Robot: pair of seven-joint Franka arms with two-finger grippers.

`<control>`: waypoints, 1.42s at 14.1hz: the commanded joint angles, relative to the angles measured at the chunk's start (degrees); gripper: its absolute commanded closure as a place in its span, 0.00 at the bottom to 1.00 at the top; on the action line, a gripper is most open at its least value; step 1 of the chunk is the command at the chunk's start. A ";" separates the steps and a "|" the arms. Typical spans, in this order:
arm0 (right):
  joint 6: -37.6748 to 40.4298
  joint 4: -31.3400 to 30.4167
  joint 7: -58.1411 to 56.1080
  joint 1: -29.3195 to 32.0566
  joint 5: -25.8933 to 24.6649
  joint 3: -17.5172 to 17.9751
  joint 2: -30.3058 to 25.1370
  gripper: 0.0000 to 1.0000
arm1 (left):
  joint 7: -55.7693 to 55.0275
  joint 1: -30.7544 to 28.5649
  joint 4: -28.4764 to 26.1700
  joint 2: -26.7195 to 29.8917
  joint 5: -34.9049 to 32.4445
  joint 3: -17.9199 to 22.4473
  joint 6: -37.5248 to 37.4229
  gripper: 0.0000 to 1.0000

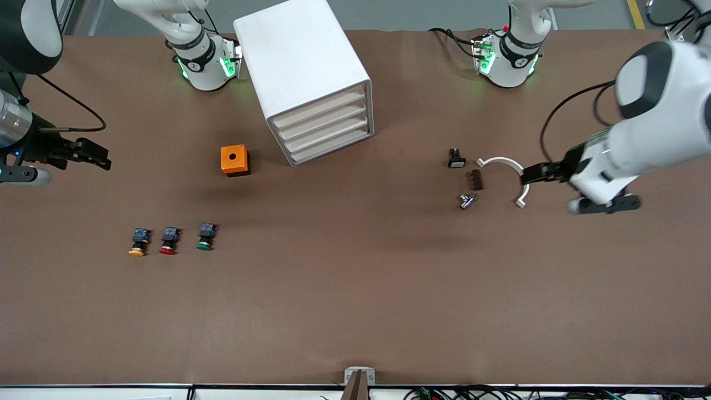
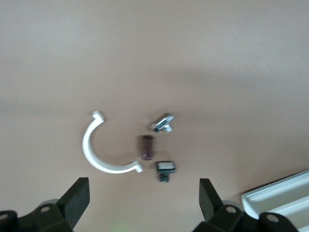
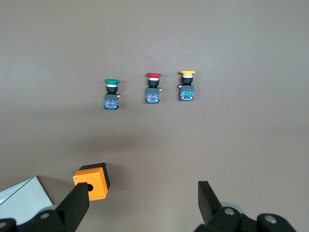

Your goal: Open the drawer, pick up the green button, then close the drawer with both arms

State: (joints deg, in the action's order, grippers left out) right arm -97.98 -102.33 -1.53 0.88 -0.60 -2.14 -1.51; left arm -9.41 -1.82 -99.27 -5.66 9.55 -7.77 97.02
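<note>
The white cabinet [image 1: 303,66] stands between the arms' bases, its four drawers all shut. The lower drawers [image 1: 332,141] show plain fronts. The green button [image 1: 205,238] lies on the table, outside the cabinet, in a row with a red one [image 1: 168,241] and a yellow one [image 1: 138,243]. It also shows in the right wrist view [image 3: 111,93]. My right gripper [image 1: 103,157] [image 3: 144,205] is open and empty over the table's right-arm end. My left gripper [image 1: 526,175] [image 2: 144,203] is open and empty, beside a white C-shaped piece [image 1: 500,160].
An orange box [image 1: 234,160] with a round hole sits beside the cabinet. Near the C-shaped piece [image 2: 91,150] lie a brown part [image 1: 476,179], a metal part [image 1: 467,200] and a small black white-capped switch [image 1: 456,159]. A cabinet corner [image 2: 282,195] shows in the left wrist view.
</note>
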 commanded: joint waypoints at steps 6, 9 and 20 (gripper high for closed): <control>5.25 9.87 -0.13 1.41 -0.89 0.73 2.03 0.00 | 5.37 -8.20 -2.34 6.62 -1.64 -0.14 0.88 0.00; 6.48 11.62 -0.14 1.85 -0.72 0.64 2.03 0.00 | 5.37 -8.29 0.90 5.31 -5.15 -0.49 2.73 0.00; 13.33 11.72 0.13 3.16 0.16 0.64 -0.07 0.00 | 4.23 4.37 4.16 6.53 -6.13 10.06 2.56 0.00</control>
State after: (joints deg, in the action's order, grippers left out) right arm -86.36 -91.25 -1.49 2.17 -0.68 -2.14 -0.89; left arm -4.55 1.80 -96.15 -0.16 4.75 1.94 100.11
